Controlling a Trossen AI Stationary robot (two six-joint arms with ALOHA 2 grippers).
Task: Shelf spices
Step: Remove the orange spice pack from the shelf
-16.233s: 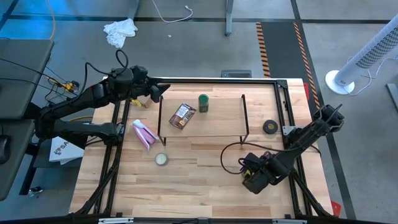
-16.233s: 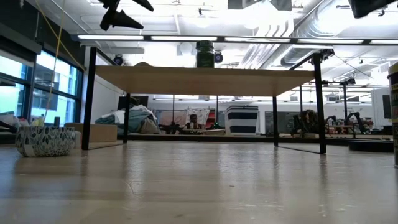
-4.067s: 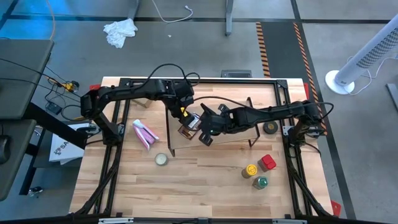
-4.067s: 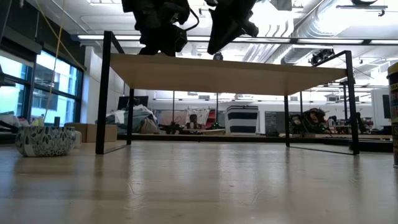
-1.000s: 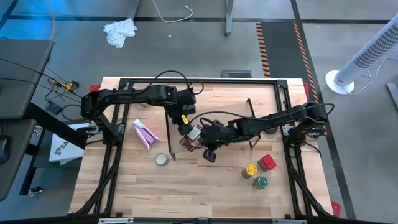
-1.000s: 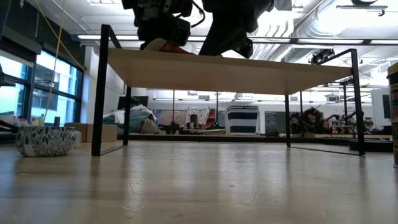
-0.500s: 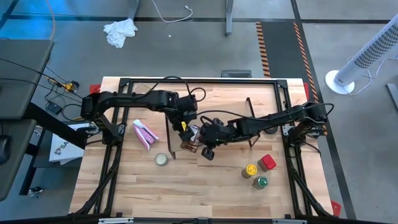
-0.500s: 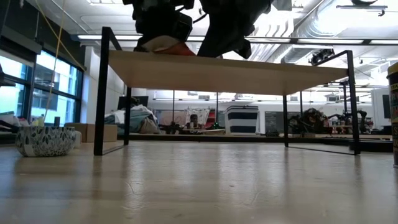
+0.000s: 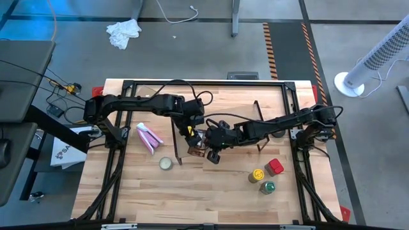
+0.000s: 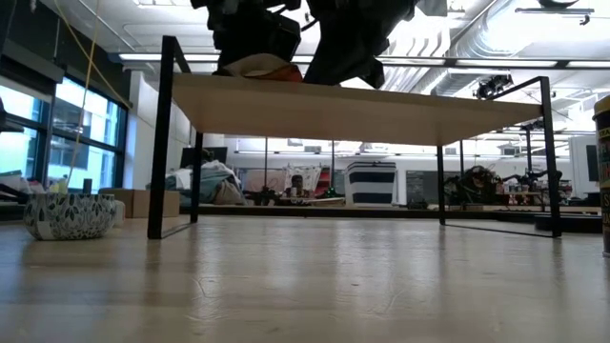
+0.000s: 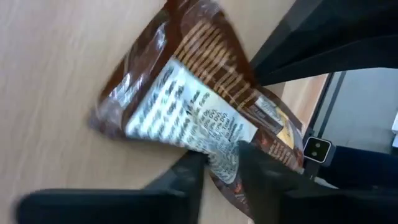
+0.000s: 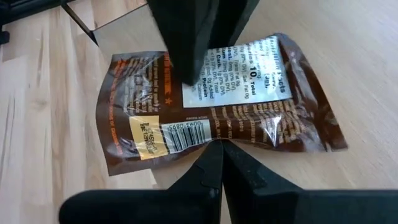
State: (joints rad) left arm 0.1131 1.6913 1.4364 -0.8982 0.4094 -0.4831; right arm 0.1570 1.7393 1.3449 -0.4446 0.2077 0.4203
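The flat brown printed packet (image 9: 197, 142) lies on the shelf's light top board (image 9: 225, 112), near its left end; it also shows in the low view (image 10: 257, 66). My left gripper (image 9: 192, 132) is closing on it and my right gripper (image 9: 206, 144) is shut on it, from opposite sides. The yellow-lidded jar (image 9: 256, 174), the green-lidded jar (image 9: 268, 187) and the red boxy container (image 9: 275, 167) stand on the table at the near right, off the shelf. My left gripper is closing its two fingers on the packet's end edge (image 11: 225, 163), slanting down from the table's far left. The packet lies flat on the shelf board. My right gripper pinches the packet's long edge (image 12: 214, 140), beside the barcode, at its fingertips (image 12: 211, 163). It comes from the table's right.
A pink packet (image 9: 148, 137) and a pale round tin (image 9: 165, 163) lie on the table left of the shelf. The shelf's thin black legs (image 10: 162, 143) stand around the arms. A black roll (image 9: 277, 132) sits at the right, partly under my right arm.
My left gripper has gone a little toward the table's near edge and right, closer over the packet. My right gripper has come to the packet. In the low view the shelf's left leg has shifted slightly.
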